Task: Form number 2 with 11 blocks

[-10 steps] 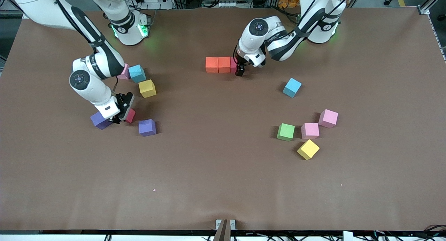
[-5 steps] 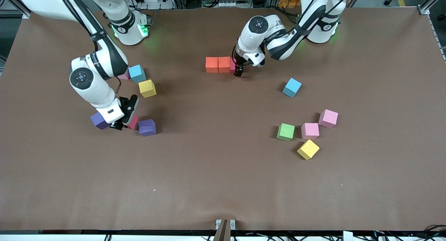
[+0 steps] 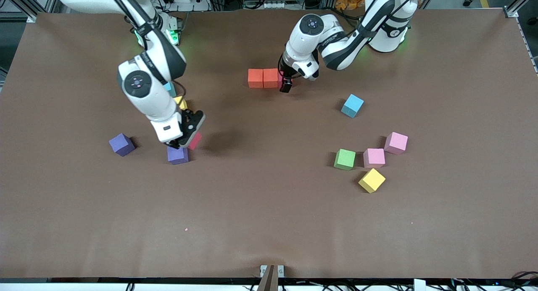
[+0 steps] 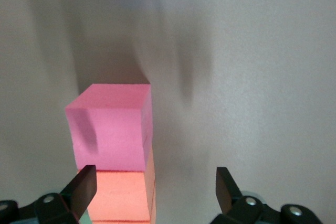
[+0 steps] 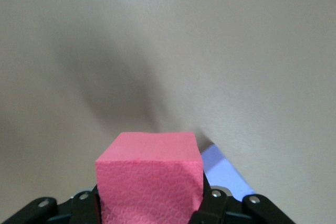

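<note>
A row of blocks lies near the arms' bases: an orange cube (image 3: 255, 78), an orange-red cube (image 3: 270, 78) and a red cube (image 3: 280, 78), mostly hidden by the left hand. My left gripper (image 3: 287, 87) is open and empty over that red end. In the left wrist view (image 4: 155, 190) the end cube (image 4: 110, 127) looks pink, with an orange one (image 4: 121, 195) adjoining by one finger. My right gripper (image 3: 185, 141) is shut on a red cube (image 3: 194, 140), in the air over a purple cube (image 3: 178, 154). The right wrist view shows the held cube (image 5: 149, 182) and the purple one (image 5: 226, 174).
Another purple cube (image 3: 122, 144) sits toward the right arm's end. A yellow cube (image 3: 180, 101) and a light-blue cube (image 3: 170, 88) are half hidden by the right arm. Toward the left arm's end lie green (image 3: 344, 159), pink (image 3: 374, 157), pink (image 3: 396, 142), yellow (image 3: 371, 180) and light-blue (image 3: 352, 105) cubes.
My right gripper has lifted the red cube from between the two purple cubes and carried it toward the left arm's end, over the second purple cube. The left gripper has barely moved.
</note>
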Available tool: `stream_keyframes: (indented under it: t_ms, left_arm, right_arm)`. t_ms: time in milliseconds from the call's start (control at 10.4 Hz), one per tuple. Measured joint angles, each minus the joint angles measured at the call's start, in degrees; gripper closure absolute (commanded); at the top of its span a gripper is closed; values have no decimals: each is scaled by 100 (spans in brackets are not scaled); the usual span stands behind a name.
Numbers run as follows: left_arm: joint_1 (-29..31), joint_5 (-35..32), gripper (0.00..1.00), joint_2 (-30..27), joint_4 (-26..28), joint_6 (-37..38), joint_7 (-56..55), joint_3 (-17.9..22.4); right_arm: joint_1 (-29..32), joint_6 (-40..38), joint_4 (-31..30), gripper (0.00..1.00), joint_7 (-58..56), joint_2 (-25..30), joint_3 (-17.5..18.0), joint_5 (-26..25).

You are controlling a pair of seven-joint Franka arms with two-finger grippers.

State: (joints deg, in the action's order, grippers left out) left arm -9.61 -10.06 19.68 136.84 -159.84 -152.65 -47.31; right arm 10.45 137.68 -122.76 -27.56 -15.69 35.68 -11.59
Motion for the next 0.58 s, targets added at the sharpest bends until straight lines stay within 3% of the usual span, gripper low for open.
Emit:
stream_keyframes:
  t_ms: [578]
  left_arm:
    - [224, -15, 0, -92, -453, 740, 277, -34]
  right_arm:
    - [-1094, 1, 1, 76, 2933, -4, 10, 658]
